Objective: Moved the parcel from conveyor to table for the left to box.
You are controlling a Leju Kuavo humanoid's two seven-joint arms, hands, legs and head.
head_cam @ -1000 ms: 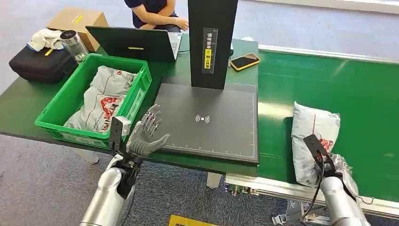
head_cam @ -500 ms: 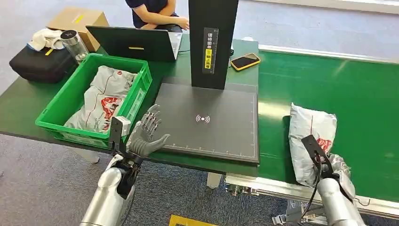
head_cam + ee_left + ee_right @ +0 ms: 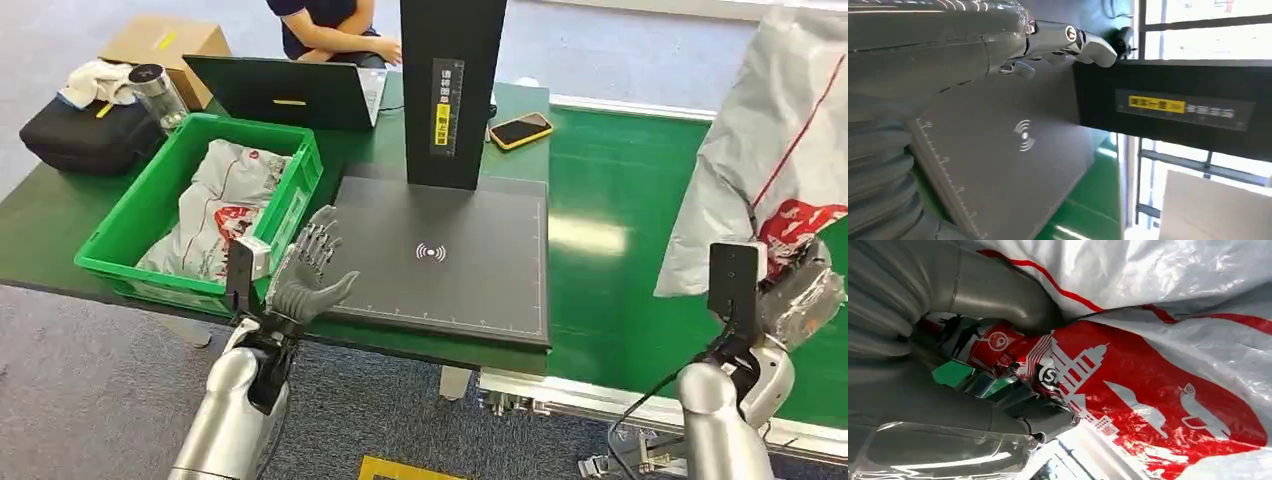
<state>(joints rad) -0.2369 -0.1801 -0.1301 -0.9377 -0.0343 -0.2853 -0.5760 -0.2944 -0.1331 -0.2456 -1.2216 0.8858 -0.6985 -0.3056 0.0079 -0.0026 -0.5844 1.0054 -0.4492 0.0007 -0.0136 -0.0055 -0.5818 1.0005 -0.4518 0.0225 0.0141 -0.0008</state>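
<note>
The right robot hand (image 3: 795, 290) grips the parcel (image 3: 775, 150), a grey-white plastic mailer bag with red print, and holds it in the air above the green conveyor (image 3: 640, 200) near that belt's right end; the bag hides most of the fingers, and its top is cut off by the picture's edge. In the right wrist view the thick grey thumb (image 3: 993, 295) presses into the crumpled bag (image 3: 1158, 365), whose red graphic shows a skyline and a round logo, too creased to read. The left robot hand (image 3: 310, 275) hovers spread and holds nothing at the front edge of the table (image 3: 60, 215), beside the dark scanner pad (image 3: 440, 260), which bears a white wireless symbol. A black upright post (image 3: 452, 90) stands at the pad's back edge with a yellow label whose characters are too small to read. Toward the table's left edge a green crate (image 3: 130, 215) holds more white bags with red print (image 3: 220, 215). At the back edge sit a laptop (image 3: 290, 92) and a phone (image 3: 520, 130) in a yellow case, and a person (image 3: 330, 30), cut off at the top, sits behind.
</note>
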